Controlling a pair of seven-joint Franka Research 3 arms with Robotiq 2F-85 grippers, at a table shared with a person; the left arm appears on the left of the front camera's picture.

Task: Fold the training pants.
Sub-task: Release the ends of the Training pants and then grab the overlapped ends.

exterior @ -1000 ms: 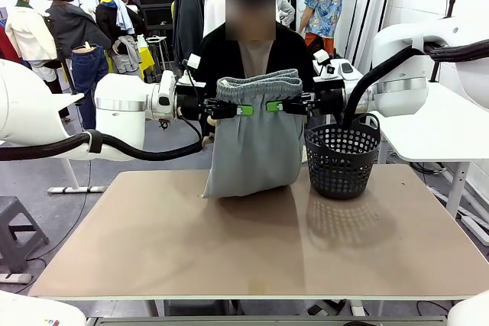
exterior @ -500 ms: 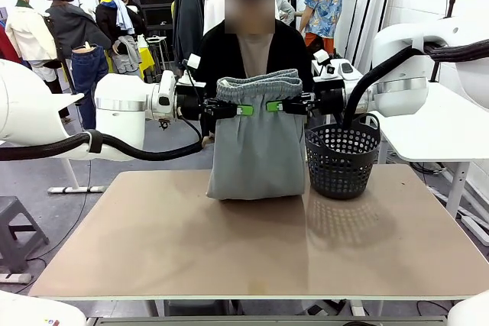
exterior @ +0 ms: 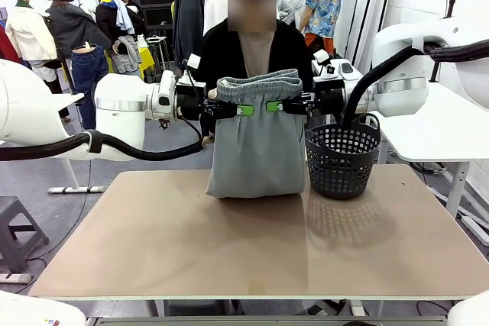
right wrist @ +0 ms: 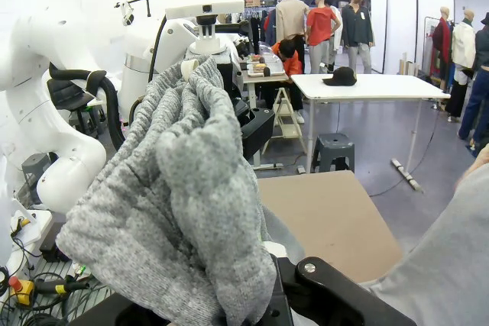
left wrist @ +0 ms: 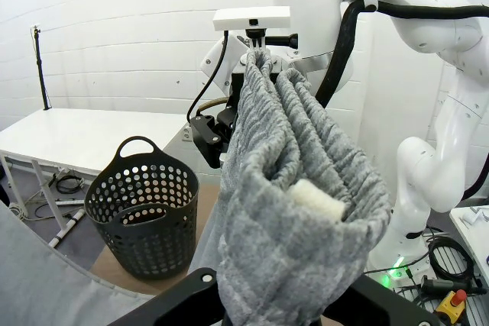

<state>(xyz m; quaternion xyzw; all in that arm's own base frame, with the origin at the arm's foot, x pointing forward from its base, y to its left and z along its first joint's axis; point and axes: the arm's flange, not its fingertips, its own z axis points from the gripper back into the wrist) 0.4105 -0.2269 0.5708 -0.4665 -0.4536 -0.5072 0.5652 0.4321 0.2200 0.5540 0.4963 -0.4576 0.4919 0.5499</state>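
Our left end effector (exterior: 233, 110) is clamped tight on the left end of the gathered waistband of the training pants (exterior: 256, 150). Our right end effector (exterior: 280, 105) is pinched closed on the waistband's right end. We hold the two ends level and close together, well above the surface (exterior: 229, 250), so the elastic bunches into ridges between and above the green pads.

In our left wrist view the ribbed grey fabric rises thickly from between the fingers, with a small white patch (left wrist: 317, 200) tucked inside the fold. In our right wrist view the same bunched band covers the fingers.

From the grip the light grey pants hang straight down, and their lower edge meets the far part of the surface. Just to their right a black perforated basket (exterior: 342, 159) stands upright on the surface; we cannot tell whether the fabric touches it. Behind the pants, at the far side, is a person in a dark top (exterior: 221, 55).
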